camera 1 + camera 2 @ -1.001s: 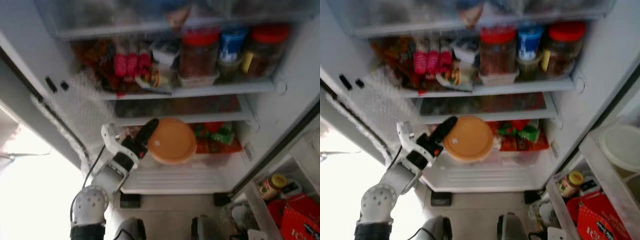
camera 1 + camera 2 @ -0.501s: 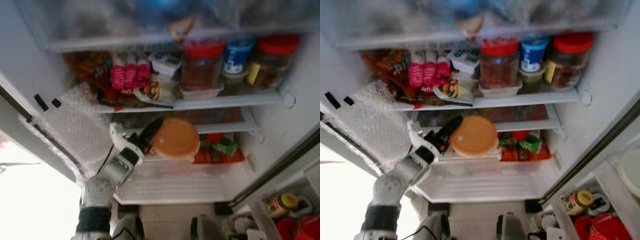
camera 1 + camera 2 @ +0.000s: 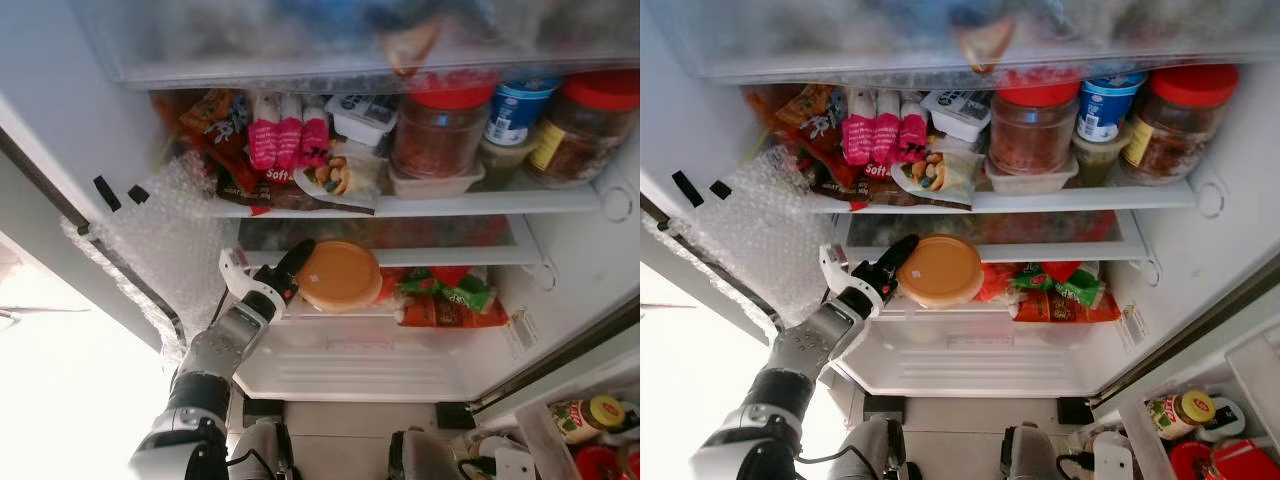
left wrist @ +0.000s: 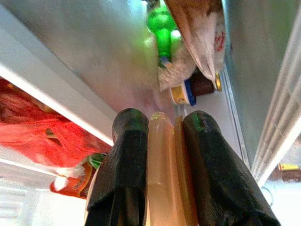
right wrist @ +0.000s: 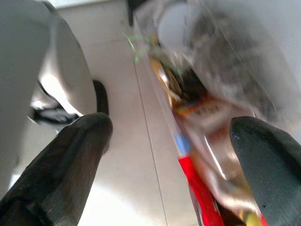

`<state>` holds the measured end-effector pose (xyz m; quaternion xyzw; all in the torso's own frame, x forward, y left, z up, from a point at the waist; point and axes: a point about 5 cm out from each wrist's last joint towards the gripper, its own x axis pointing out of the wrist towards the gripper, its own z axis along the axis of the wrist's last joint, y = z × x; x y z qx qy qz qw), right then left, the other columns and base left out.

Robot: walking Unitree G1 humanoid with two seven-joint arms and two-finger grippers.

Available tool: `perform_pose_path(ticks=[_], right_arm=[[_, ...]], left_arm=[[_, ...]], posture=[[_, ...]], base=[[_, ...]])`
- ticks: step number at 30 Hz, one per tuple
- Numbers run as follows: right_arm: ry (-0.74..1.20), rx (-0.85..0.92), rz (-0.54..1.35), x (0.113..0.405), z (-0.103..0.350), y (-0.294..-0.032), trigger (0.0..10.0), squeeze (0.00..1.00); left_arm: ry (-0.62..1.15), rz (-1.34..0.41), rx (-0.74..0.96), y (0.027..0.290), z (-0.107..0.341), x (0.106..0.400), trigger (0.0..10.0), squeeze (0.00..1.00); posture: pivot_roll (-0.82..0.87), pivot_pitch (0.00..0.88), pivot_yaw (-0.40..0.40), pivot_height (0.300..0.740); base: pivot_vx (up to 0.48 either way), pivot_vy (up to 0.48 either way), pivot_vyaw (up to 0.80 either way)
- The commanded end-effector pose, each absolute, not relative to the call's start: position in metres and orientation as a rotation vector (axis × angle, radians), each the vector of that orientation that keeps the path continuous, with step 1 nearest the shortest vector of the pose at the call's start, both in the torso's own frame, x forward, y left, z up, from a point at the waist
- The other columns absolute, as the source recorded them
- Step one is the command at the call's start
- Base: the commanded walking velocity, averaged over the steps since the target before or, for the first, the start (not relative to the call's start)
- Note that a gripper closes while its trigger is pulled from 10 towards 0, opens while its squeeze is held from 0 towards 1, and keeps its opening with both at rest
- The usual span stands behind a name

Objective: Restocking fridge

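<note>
The fridge (image 3: 560, 290) stands open before the robot, with bubble wrap (image 3: 165, 235) lining its left inner wall. The left gripper (image 3: 292, 268) reaches into the lower shelf (image 3: 1120, 245) space at its left end, with both black fingers (image 4: 127, 160) clamped on the rim of an orange-lidded container (image 3: 338, 275); the wrist view shows the lid edge pinched flat between them. The container sits tilted, lid facing outward, above the front edge of the clear drawer (image 3: 350, 350), just beside red and green produce packets (image 3: 450, 298) that occupy the right side of the same level. On the middle shelf (image 3: 1080, 195) above, pink packets (image 3: 878, 135) stand toward the left end, a snack bag (image 3: 940, 172) lies near the centre, and red-lidded jars (image 3: 1032, 125) and a blue-topped tub (image 3: 1102, 100) stand toward the right end. The right gripper (image 5: 174, 141) hangs low over the tiled floor (image 5: 122, 155) with its fingers spread wide apart, holding nothing, near blurred packaged goods (image 5: 202, 117).
</note>
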<state>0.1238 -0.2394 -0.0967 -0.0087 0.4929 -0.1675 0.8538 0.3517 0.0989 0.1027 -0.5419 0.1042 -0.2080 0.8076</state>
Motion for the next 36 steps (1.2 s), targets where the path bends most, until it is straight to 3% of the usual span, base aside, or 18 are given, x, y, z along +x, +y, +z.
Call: perform_pose_path(ticks=[1,15,29,36], right_arm=[[1.057,-0.01,-0.363,0.117,-0.099,-0.238,10.0,0.0],[1.076,-0.011,-0.374,0.1,-0.103,-0.237,10.0,0.0],[1.08,-0.024,-0.365,0.085,-0.106,-0.237,10.0,0.0],[1.077,-0.023,-0.363,0.086,-0.106,-0.236,10.0,0.0]], left_arm=[[0.21,-0.443,-1.143,0.097,0.103,0.355,10.0,0.0],[0.117,-0.366,-1.16,0.087,0.122,0.376,10.0,0.0],[0.003,-0.059,-1.196,0.11,0.129,0.387,10.0,0.0],[0.045,-0.128,-1.144,0.093,0.132,0.387,10.0,0.0]], posture=[[-0.09,0.185,0.058,0.65],[-0.14,0.234,0.057,0.65],[-0.18,0.276,0.046,0.65],[-0.17,0.273,0.051,0.65]], base=[[0.0,0.0,0.0],[0.0,0.0,0.0],[0.0,0.0,0.0],[0.0,0.0,0.0]])
